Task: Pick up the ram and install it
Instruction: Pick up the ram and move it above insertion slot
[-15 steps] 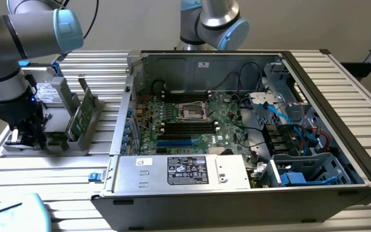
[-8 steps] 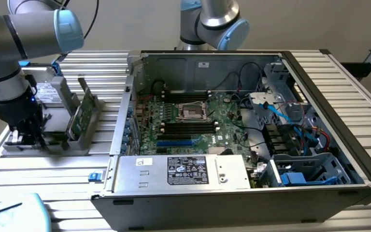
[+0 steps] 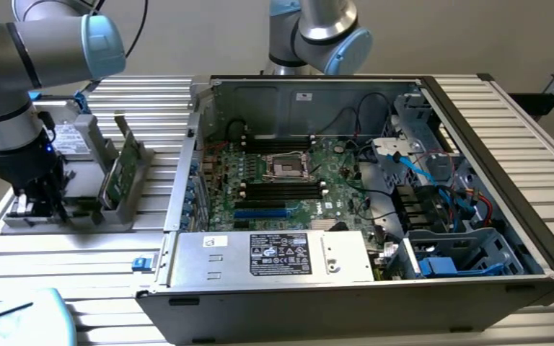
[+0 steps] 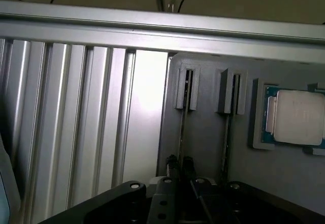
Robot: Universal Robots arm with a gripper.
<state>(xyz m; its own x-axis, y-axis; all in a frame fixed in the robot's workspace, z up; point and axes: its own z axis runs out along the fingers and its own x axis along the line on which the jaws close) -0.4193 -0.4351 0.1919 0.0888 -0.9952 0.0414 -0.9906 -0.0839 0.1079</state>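
Observation:
The ram stands on edge in a slot of the grey holder, seen as a thin dark strip running between two grey slot posts. My gripper is down over it, with both black fingertips pressed against the strip's sides. In the exterior view the gripper is low at the near end of the holder, at that view's left, and it hides the ram there. The open computer case lies to the right, and the motherboard's dark memory slots are exposed.
A second slot runs beside the gripped one. A square silver processor sits in its own pocket of the holder. A taller green card stands upright in the holder. The case holds a power supply, cables and drive cages. A second arm's base stands behind the case.

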